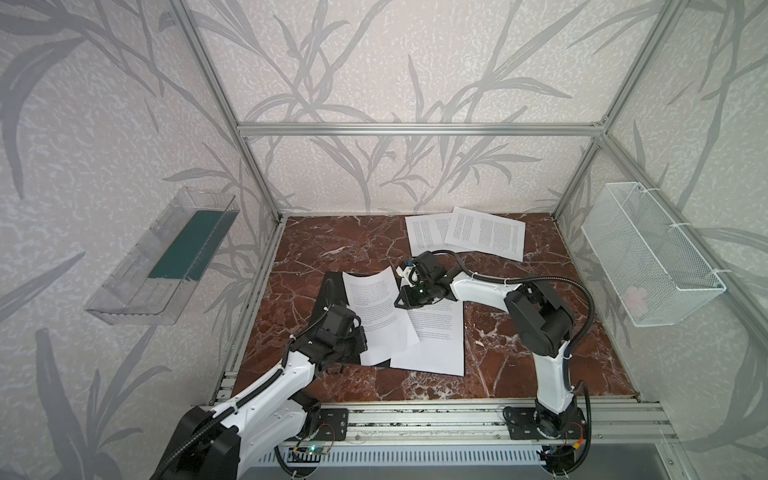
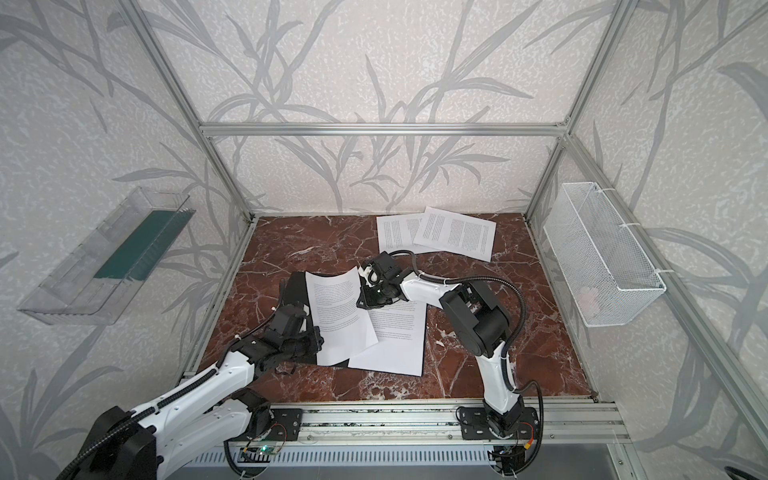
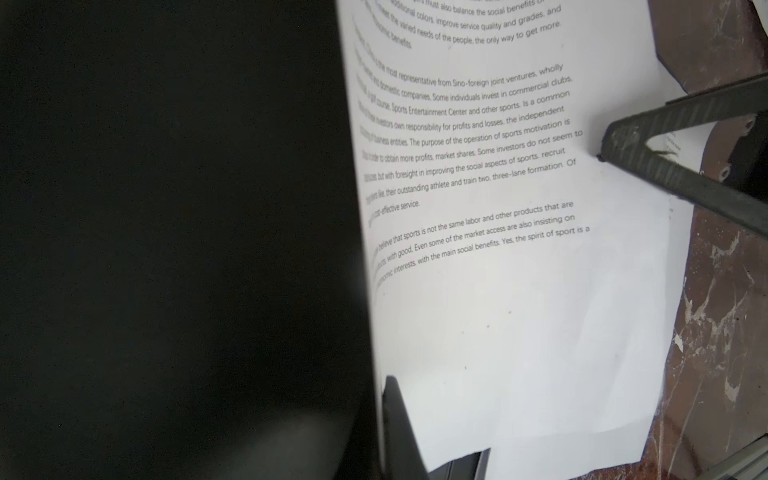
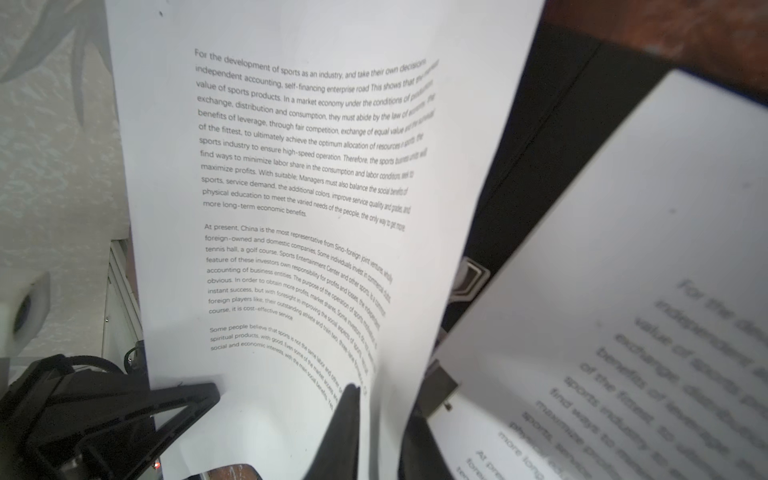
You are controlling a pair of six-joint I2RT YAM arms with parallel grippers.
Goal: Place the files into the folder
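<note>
Two white-and-black robot arms rise from the aluminium rail at the near edge of the red-brown marbled tabletop.

Left gripper: jaws closed at the near left edge of the raised sheet, a white page of black print. Whether they pinch that edge cannot be told, because the arm's own wrist hides the contact in both top views.

Open black-lined folder: flat at the tabletop's centre and mostly covered. Only a strip along its left edge and a near sliver show.

Flat sheet: a second printed white page over the folder's right half, partly under the raised sheet.

Right gripper: jaws closing on the right edge of the raised sheet. Its body masks the flat sheet's far corner.

Far sheets: two more printed pages, overlapping, near the back wall and well apart from the folder.

Clear plastic tray with a green floor hangs on the left wall, and a white wire basket on the right wall.

Only the wrist views show the raised sheet curling upward between the right gripper's fingers, its legible text, and the metal clip on the folder's spine. Only the top views show the far sheets, the tray and the basket.
</note>
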